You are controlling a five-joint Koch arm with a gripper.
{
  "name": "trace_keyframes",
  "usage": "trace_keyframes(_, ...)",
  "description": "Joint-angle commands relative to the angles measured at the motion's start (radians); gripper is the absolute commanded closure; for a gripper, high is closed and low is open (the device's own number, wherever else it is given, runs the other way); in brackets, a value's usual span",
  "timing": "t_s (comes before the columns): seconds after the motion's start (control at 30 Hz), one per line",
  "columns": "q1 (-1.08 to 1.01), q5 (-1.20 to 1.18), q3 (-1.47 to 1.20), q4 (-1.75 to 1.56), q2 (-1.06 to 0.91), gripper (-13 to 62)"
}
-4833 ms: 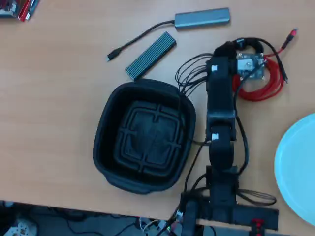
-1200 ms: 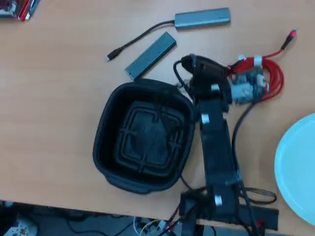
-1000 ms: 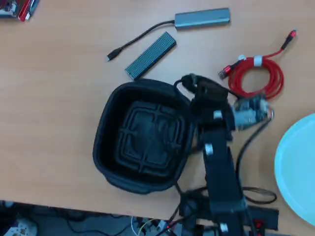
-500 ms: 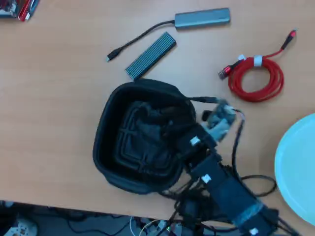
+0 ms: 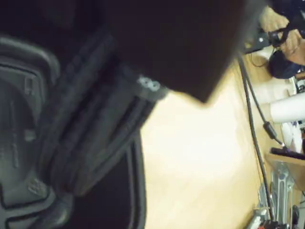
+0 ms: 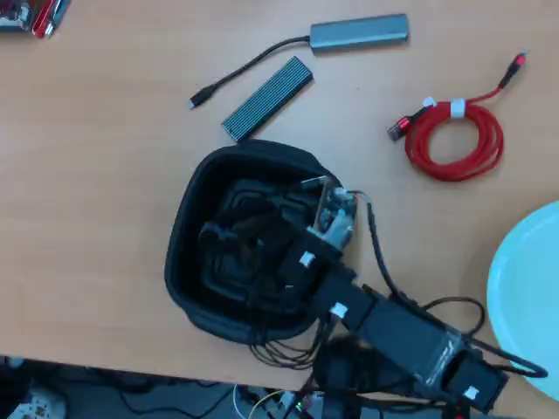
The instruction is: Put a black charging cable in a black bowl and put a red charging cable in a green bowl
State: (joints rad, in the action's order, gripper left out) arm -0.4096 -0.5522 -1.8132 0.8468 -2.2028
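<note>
- Reaching in from the near right of the overhead view, the black arm lies across the right rim of the large deep matte-black rounded-square bowl (image 6: 188, 253), with its end effector (image 6: 229, 237) over the bowl's ridged floor.
- Dark loops show inside that bowl beside the end effector; they may be the thin black charging cable (image 6: 234, 202), but black on black, this cannot be told for sure.
- Whether the end effector is released or clenched cannot be told: the overhead view merges it with the dark bowl, and the wrist view is blurred and largely blocked by a dark shape.
- The wrist view shows raised ridges of the bowl floor (image 5: 19, 119) at left and the pale wooden surface (image 5: 200, 157) at right.
- The thin bright red charging cable (image 6: 454, 140), coiled in a ring with a white tie band, lies on the surface at far right, well apart from both bowls.
- The big round pale mint-green dish (image 6: 528, 297) sits at the right edge, partly cut off, nothing showing on its visible part.
</note>
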Motion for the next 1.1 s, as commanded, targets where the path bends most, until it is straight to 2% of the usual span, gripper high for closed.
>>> trace_keyframes(0.0, 0.038, 0.002, 0.005, -0.212, -0.012, 56.2)
trace_keyframes(0.4, 0.02, -0.002, -0.348, -0.532, -0.008, 56.2)
trace_keyframes(0.67, -0.023, 0.006, -0.621, -0.545, -0.066, 56.2)
trace_keyframes(0.9, -0.028, 0.026, -0.635, -0.538, -0.072, 56.2)
trace_keyframes(1.0, -0.026, 0.026, -0.624, -0.537, -0.075, 54.1)
trace_keyframes(1.07, -0.025, 0.026, -0.588, -0.494, -0.077, 47.7)
